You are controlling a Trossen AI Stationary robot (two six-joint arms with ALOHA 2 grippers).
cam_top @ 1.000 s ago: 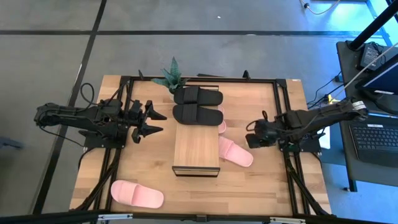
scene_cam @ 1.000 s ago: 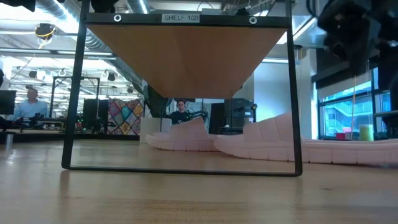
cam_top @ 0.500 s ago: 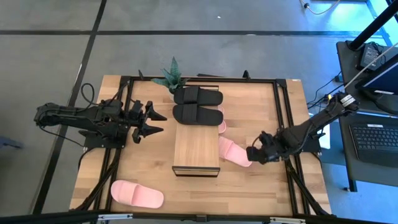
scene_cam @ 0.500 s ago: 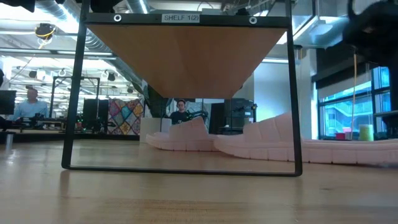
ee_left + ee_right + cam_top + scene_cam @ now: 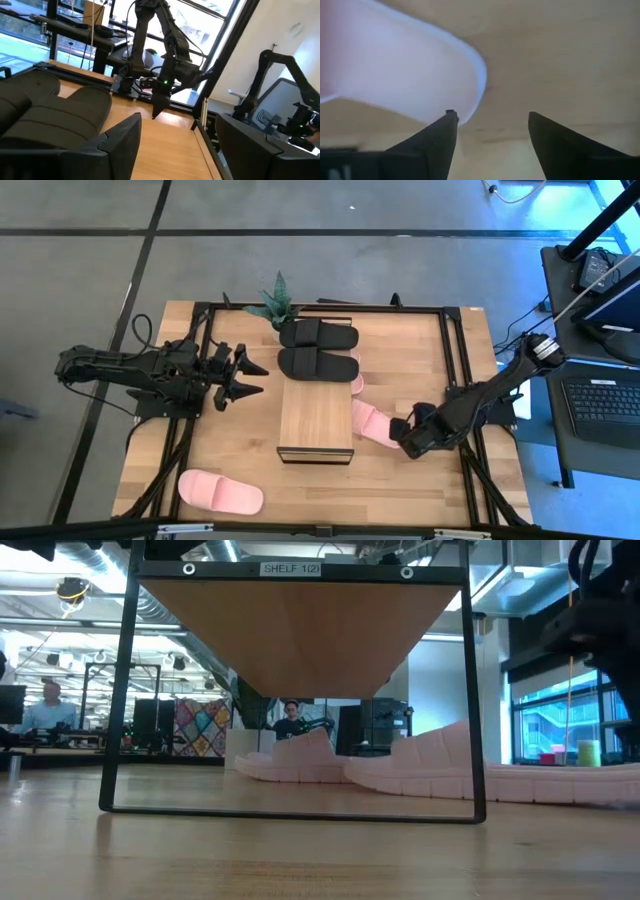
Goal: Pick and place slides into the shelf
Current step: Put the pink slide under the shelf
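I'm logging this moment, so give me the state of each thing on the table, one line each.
Black slides: paired flat on top of the shelf.
Shelf: upright, black slides on top.
Pink slide: flat beside the shelf, not gripped.
Second pink slide: flat near the table's front edge.
Right tool: open, at the pink slide's end.
Left tool: open, waiting.

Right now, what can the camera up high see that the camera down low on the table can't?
Only the high view shows the two black slides, the plant, the lone pink slide near the front corner, and the left gripper waiting open beside the shelf. Only the low view shows the "SHELF 1(2)" label and people in the room behind. Both show the shelf and the pink slide that the open right gripper is reaching.
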